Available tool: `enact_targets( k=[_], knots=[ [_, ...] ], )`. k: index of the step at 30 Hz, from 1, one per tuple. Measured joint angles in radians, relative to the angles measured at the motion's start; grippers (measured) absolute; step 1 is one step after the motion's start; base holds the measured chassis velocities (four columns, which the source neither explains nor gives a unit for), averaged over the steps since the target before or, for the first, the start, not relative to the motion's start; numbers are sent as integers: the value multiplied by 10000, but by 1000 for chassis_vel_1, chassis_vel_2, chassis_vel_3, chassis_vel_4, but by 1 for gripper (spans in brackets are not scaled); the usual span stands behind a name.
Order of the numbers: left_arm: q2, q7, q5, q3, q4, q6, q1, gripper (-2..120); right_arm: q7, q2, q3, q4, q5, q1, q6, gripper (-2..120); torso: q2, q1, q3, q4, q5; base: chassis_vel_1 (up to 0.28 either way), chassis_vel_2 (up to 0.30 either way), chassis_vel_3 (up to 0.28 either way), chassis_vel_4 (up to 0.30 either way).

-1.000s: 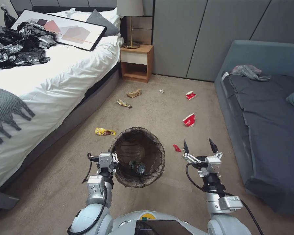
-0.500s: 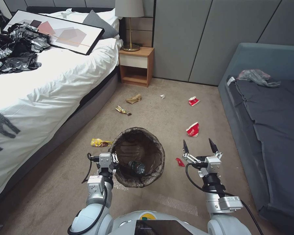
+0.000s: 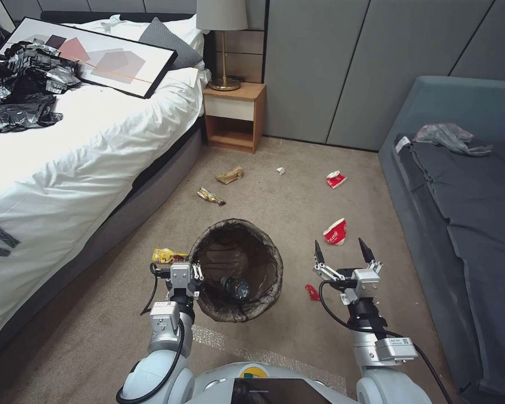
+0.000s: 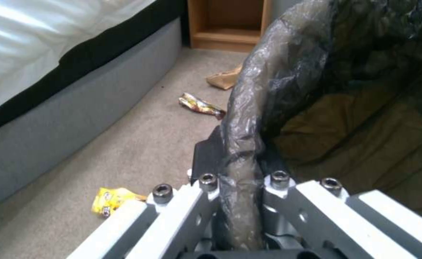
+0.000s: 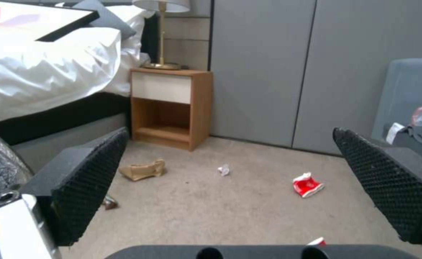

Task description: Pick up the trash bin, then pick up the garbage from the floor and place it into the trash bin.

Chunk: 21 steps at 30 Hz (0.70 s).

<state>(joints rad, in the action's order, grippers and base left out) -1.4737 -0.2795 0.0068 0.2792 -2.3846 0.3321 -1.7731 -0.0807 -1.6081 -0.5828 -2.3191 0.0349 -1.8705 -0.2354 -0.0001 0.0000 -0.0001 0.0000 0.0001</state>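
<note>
We stand on a beige carpet floor (image 3: 275, 202) between a white bed (image 3: 78, 146) and a grey sofa (image 3: 466, 213), with a wooden nightstand (image 3: 233, 115) against the panelled wall ahead. The trash bin (image 3: 237, 268) hangs just in front of our torso, its dark liner bag wrapped over the rim. Our left gripper (image 3: 192, 276) has its fingers (image 4: 206, 162) clamped on the near-left rim, liner pinched between them. Inside the bin lies a clear bottle (image 3: 236, 287).

Our right gripper (image 3: 342, 251) hovers to the right of the bin, its fingers (image 5: 81, 180) spread wide with nothing between them. A small red scrap (image 3: 312, 290) lies on the floor between the bin and that gripper. Beyond the gripper sits a red-and-white packet (image 3: 335, 232), and a second one (image 3: 336, 179) lies farther off toward the wall.

A yellow wrapper (image 3: 165, 256) lies just left of the bin, beside the left gripper. Farther from the bin, toward the nightstand, lie another wrapper (image 3: 210, 196), a brown paper bag (image 3: 230, 175) and a white tissue scrap (image 3: 280, 170).
</note>
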Motion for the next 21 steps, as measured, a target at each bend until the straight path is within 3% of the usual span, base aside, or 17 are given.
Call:
enact_targets(
  k=[21],
  knots=[
    [0,3,0,0,-1,3,4,3,1,0,0,-2,0,0,1,100,0,0,1,0,0,1,-1,-3,1]
  ],
)
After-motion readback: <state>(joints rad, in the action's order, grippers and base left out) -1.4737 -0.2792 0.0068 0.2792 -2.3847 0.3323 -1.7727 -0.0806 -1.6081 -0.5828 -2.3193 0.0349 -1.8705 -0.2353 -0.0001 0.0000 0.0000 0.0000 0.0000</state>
